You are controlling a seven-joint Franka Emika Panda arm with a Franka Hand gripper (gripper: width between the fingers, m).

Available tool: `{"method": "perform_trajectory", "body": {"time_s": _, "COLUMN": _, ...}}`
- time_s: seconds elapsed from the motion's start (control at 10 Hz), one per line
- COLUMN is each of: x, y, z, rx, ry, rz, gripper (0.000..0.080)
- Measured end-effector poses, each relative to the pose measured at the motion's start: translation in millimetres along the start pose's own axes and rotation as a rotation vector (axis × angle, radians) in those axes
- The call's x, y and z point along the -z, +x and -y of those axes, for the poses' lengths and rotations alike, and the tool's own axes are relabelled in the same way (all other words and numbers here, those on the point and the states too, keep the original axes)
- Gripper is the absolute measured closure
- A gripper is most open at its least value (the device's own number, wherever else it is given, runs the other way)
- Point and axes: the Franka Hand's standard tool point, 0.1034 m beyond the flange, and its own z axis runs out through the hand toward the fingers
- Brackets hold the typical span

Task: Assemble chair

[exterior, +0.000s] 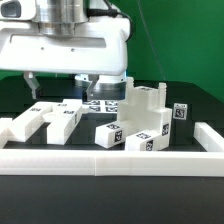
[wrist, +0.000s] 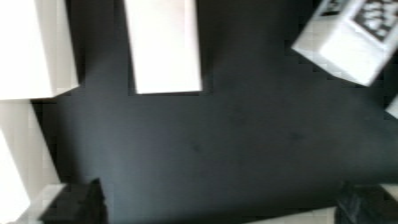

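Note:
The chair's white parts lie spread on the black table. A stepped white structure (exterior: 143,108) with tags stands at the middle right. Two loose slabs (exterior: 62,120) (exterior: 24,124) lie toward the exterior view's left, two small tagged blocks (exterior: 110,132) (exterior: 141,143) sit near the front, and a small post (exterior: 180,112) stands at the right. My gripper (exterior: 58,90) hangs open above bare table, holding nothing. In the wrist view the gripper (wrist: 222,208) has only bare table between its fingers (wrist: 71,205). A white slab (wrist: 166,45), another white part (wrist: 27,50) and a tagged block (wrist: 356,40) lie beyond it.
A long low white rail (exterior: 110,160) runs along the front and turns up the exterior view's right side (exterior: 211,136). The marker board (exterior: 103,101) lies flat behind the parts. A green wall stands at the back.

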Motion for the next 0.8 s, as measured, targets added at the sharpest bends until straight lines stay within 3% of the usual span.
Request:
{"method": "perform_trajectory", "body": {"time_s": 0.5, "x": -5.4, "y": -3.3, "z": -3.5, "rx": 0.011, "ry": -0.004, "rz": -0.012, "gripper": 0.0150}}
{"method": "perform_trajectory", "body": {"time_s": 0.8, "x": -23.1, "y": -23.7, "z": -12.2, "rx": 0.011, "ry": -0.021, "rz": -0.021, "gripper": 0.0150}}
